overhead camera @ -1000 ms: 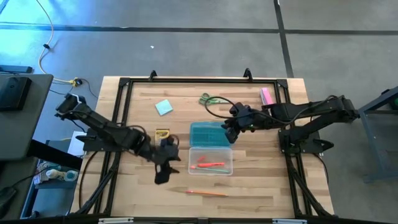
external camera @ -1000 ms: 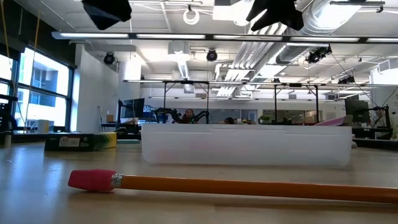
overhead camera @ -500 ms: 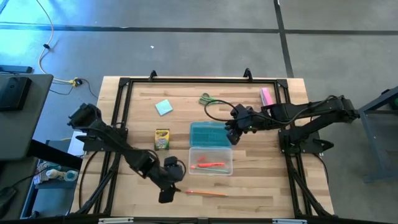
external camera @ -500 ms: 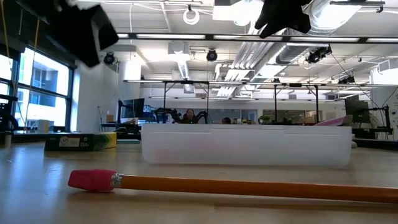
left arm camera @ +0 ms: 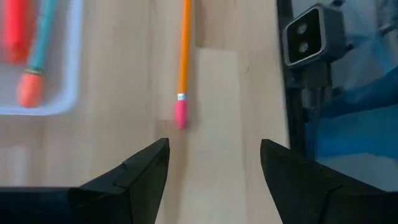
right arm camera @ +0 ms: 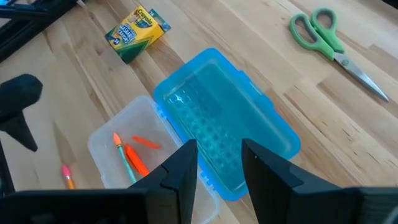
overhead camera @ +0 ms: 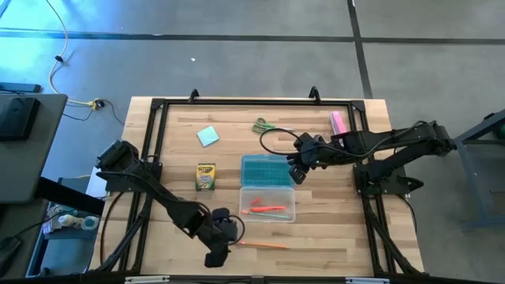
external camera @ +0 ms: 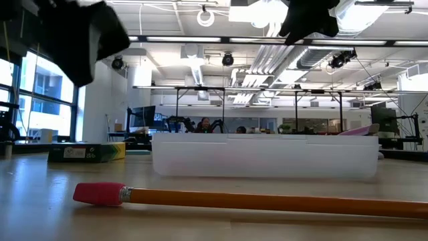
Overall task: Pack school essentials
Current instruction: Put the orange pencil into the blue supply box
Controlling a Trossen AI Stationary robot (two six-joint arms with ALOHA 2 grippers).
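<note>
The left hand, fingers spread wide and empty, hovered just short of the orange pencil's pink eraser end; its tip ran out of frame. The right hand, parted and empty, hung above the teal lid.

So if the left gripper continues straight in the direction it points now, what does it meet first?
Most likely the orange pencil: its pink eraser end lies just ahead of the open left gripper, slightly off centre between the fingers. How high the gripper is above the table is unclear.
</note>
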